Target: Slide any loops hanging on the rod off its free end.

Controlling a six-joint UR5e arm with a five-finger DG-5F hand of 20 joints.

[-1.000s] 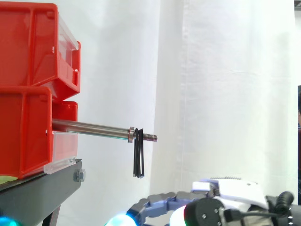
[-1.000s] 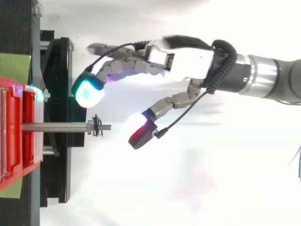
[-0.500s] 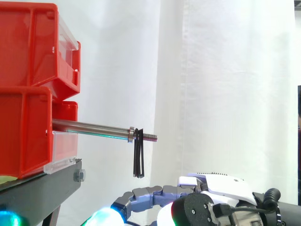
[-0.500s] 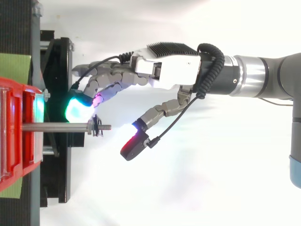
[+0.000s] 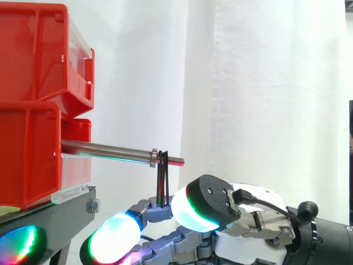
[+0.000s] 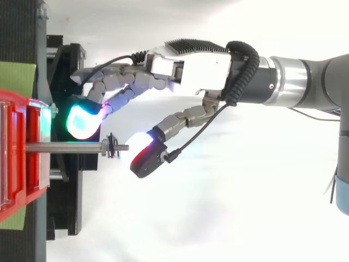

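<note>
The hand (image 6: 191,68), fingers spread and holding nothing, has risen to just beneath the rod (image 5: 105,149), flanking the loop (image 5: 161,179) near the rod's tip; the loop is unmoved.

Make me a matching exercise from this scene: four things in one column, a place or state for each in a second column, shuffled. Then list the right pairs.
Things:
1. rod
2. loop
3. hand
4. red bins

Places or states:
A. hangs close to the threaded free end
B. stacked on the black stand
C. juts out from the bins, toward the right in the side view
D. open, fingers spread beside the free end

Pairs: 1-C, 2-A, 3-D, 4-B.
</note>
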